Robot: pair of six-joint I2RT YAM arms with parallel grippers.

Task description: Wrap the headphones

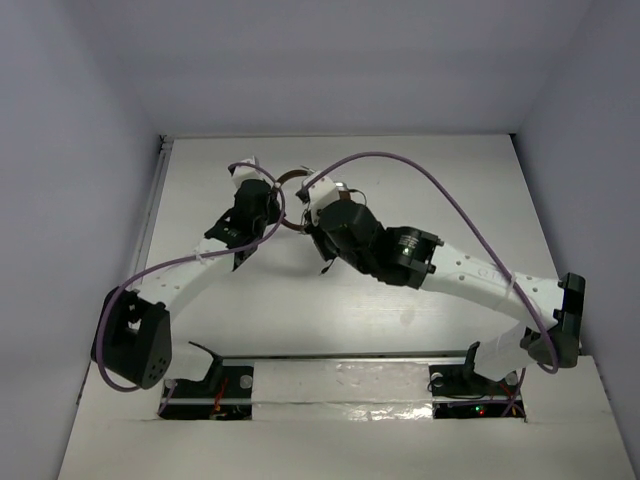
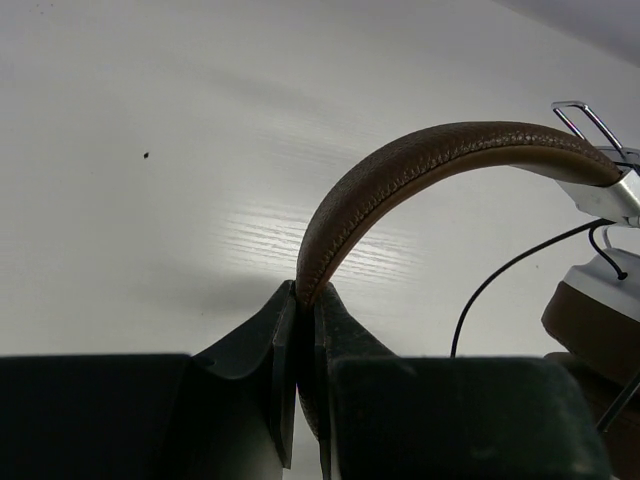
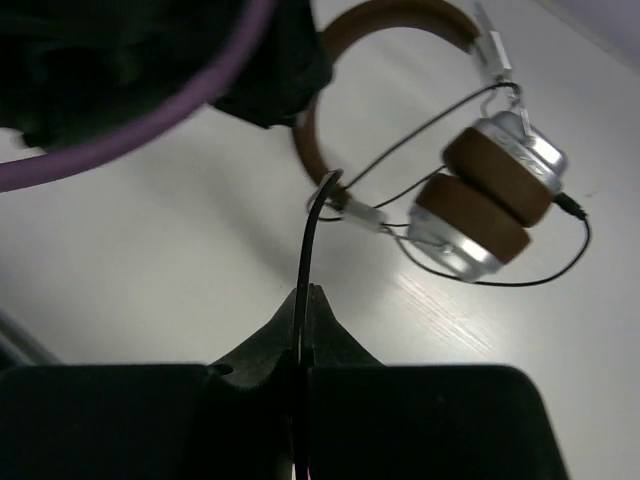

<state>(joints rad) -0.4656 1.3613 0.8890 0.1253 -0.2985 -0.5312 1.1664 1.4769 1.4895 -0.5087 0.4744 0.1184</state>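
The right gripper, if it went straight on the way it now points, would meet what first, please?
Probably the brown headband, just ahead of the right gripper, where the cord it pinches leads. Depth is unclear from the wrist view, so it might pass beneath.

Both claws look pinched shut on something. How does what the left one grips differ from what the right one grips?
The left gripper clamps the headband, a broad brown stitched arch; the right gripper pinches the cord, a thin dark strand. The headband forms a stiff curve; the cord trails in loose loops by the ear cups. Both grippers are shut, each on part of the same headphones.
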